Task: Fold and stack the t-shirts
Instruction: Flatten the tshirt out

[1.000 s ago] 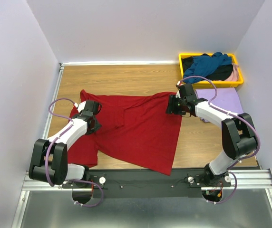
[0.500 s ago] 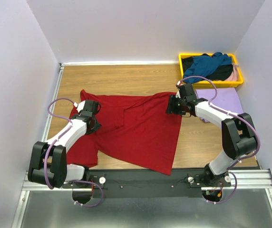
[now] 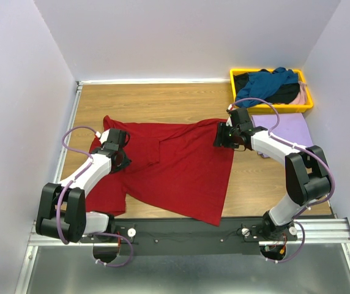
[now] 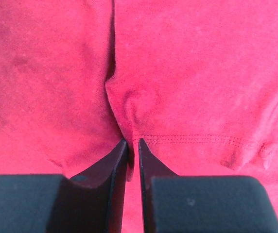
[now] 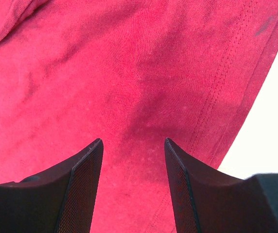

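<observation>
On the table [image 3: 163,101], the dark red shirt [image 3: 175,165] lies spread but rumpled. Flattening before fold 1 seems the step in hand. At the shirt's 9 o'clock, the left gripper [image 4: 131,141] shows a slit between its jaws at a pucker; whether it pinches, I cannot tell. At 2 o'clock, the right gripper [image 5: 133,141] gapes over the hem, holding nothing. Next, each likely needs a firm edge grip.
</observation>
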Available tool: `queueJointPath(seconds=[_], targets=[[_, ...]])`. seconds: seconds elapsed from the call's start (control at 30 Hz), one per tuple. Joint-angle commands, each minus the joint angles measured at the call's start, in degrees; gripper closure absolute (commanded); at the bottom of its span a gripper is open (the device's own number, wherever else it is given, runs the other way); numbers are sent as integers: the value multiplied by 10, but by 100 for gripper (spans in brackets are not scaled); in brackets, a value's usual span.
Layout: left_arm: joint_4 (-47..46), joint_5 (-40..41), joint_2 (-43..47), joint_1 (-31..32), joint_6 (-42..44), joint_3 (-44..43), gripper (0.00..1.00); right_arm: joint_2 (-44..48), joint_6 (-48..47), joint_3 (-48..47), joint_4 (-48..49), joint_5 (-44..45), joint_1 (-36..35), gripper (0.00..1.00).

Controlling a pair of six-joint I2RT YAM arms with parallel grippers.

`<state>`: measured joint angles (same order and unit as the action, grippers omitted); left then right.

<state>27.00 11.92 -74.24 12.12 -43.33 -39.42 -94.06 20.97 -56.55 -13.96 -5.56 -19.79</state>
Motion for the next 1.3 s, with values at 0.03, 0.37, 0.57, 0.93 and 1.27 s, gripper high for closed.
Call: queueJointPath(seconds=[0.03,0.37,0.57,0.93,1.27], targets=[[-10,-9,5,2,3,-9,79,6,3,0,8,9,2,39],[-17,-20,-2,2,0,7,100,-4,2,-4,7,11,2,39],[2,8,4,-30,39,-64,100,-15,-5,-37,7,53,3,39],[-23,2,-29,-133,103,-229,100,-74,-19,-118,7,162,52,39],[-71,-45,-16,-206,121,-181,100,-120,-6,-118,6,67,52,45]])
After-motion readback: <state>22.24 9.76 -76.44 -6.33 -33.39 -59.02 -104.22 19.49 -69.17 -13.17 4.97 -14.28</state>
